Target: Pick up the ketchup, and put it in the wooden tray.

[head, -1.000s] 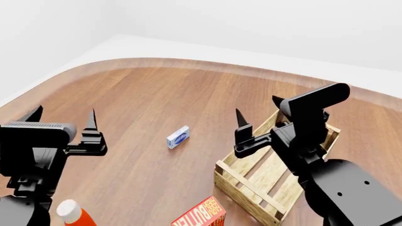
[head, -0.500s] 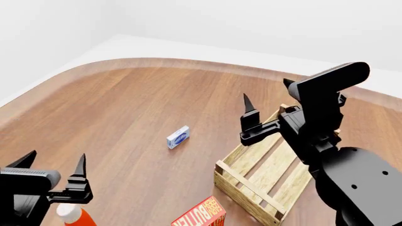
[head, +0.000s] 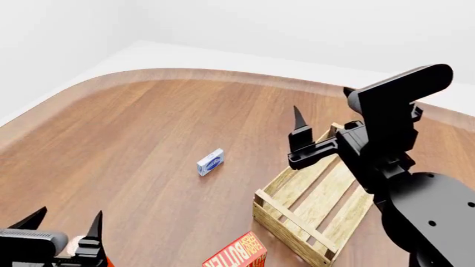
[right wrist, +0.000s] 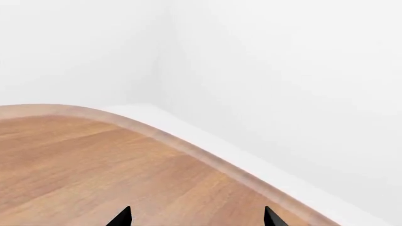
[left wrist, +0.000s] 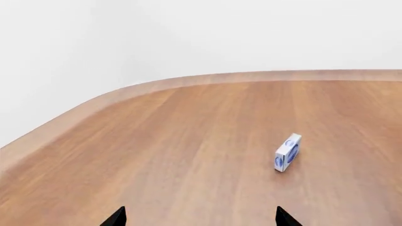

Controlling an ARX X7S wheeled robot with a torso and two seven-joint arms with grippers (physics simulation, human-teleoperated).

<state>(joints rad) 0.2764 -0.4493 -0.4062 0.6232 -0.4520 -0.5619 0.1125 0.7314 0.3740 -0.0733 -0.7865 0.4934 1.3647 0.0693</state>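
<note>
- Ketchup (head: 74, 246) showed only as a pale sliver at the head view's bottom edge, behind our left gripper (head: 63, 224), whose fingers stood apart, empty.
- Our right gripper (head: 323, 114) hung spread and empty, raised above the wooden tray (head: 297, 219).
- We saw nothing in the tray.

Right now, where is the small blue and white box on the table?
In the head view, the small blue and white box stands alone on the table, left of the wooden tray.

A wooden table (head: 148, 128) is seen carrying a blue-white box (head: 211, 162), the wooden tray (head: 315, 208), and a red butter box (head: 241, 253).
</note>
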